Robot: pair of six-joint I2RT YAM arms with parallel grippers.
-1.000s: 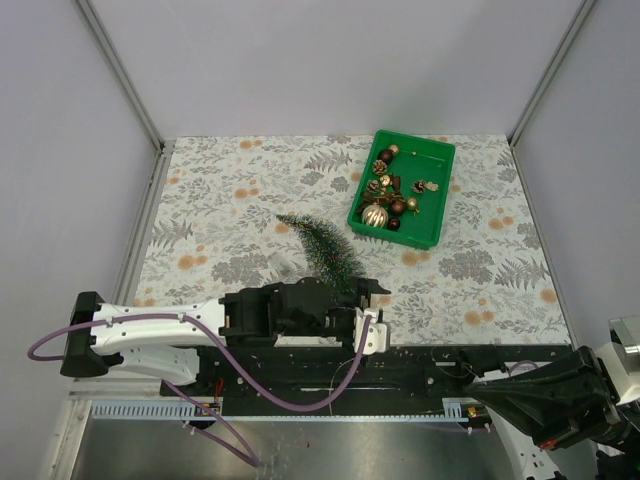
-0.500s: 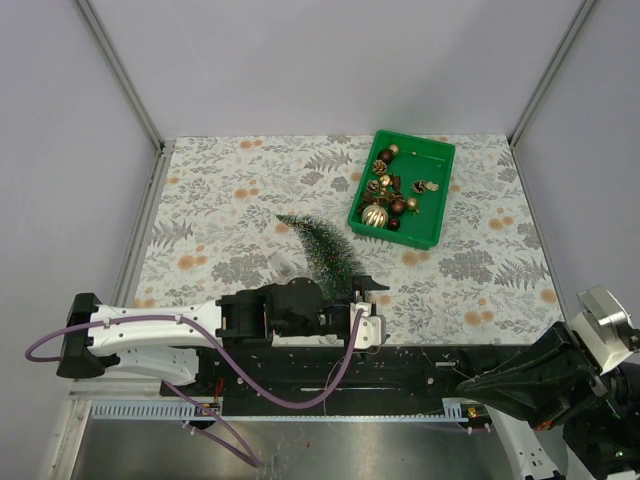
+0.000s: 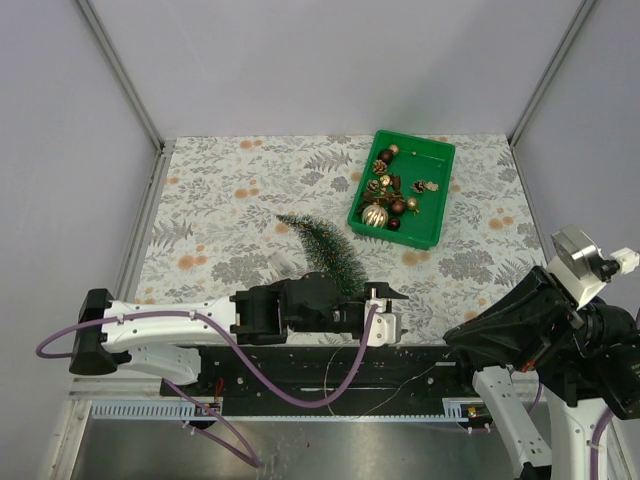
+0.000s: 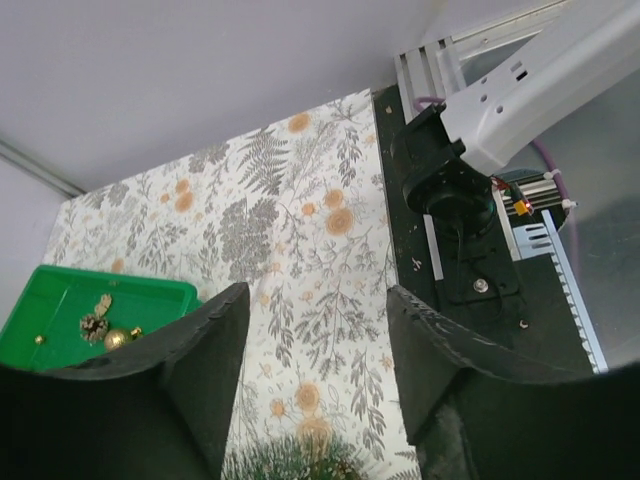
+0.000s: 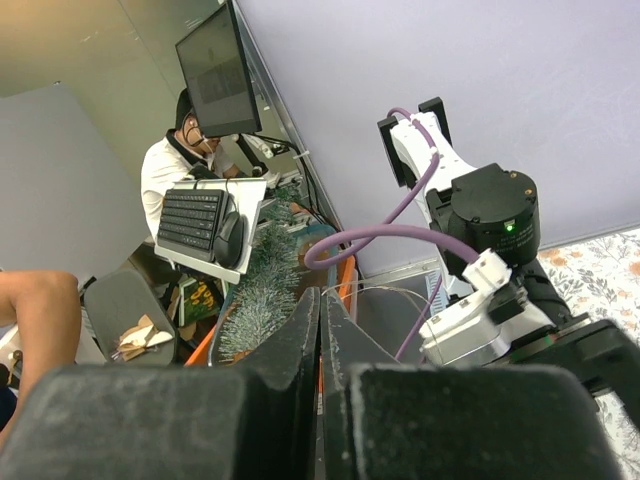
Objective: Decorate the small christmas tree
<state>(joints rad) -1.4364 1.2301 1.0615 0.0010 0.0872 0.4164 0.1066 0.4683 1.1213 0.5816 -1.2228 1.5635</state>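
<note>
The left arm point(image 3: 160, 325) wears a long white shell between chunky black joints, with a small white block point(image 3: 383, 326) near its wrist. A thick purple cable point(image 5: 385, 232) loops loosely along it. From the right wrist camera one joint point(image 5: 488, 215) shows as a round black drum with a tiny green light point(image 5: 508, 226). The left gripper point(image 4: 315, 310) has broad, matte black fingers point(image 4: 205, 375) with rounded edges. The right arm point(image 3: 530, 325) is mostly black and angular, with a round silver cap point(image 3: 575, 258) near its top and a white column point(image 3: 505, 400) at its foot. The right gripper point(image 5: 320, 340) has the same dull black fingers point(image 5: 275, 375).
</note>
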